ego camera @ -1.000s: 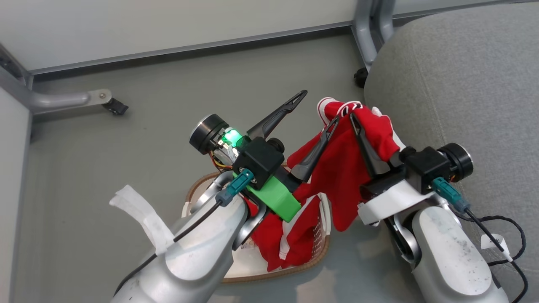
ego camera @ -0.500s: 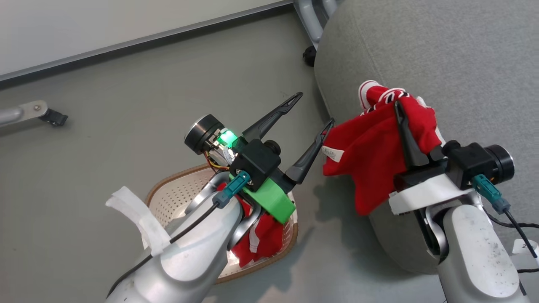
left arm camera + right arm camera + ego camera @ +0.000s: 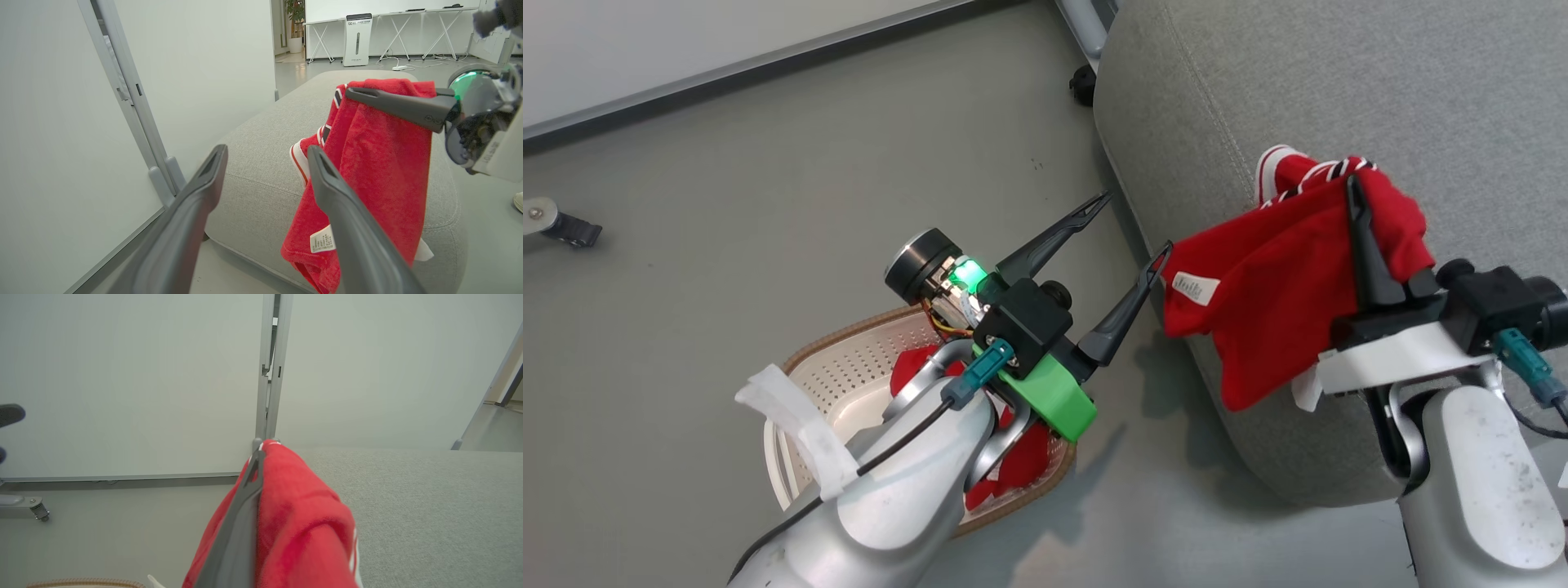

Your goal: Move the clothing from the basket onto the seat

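at your left the basket (image 3: pixel 849 384) on the floor (image 3: pixel 727 204) holds one red garment (image 3: pixel 913 365). your left tool (image 3: pixel 1137 220) hangs spread and empty above it, likely to fetch that next. further right, your right tool (image 3: pixel 1356 186) is pinched on the other garment (image 3: pixel 1274 294), which hangs over the seat (image 3: pixel 1339 82) edge, not yet laid down.

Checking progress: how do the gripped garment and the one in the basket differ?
The held garment hangs from the shut right gripper by the seat; the basket garment lies in the basket. The held garment shows a white label; the basket garment is mostly hidden by the left arm. Both are red.
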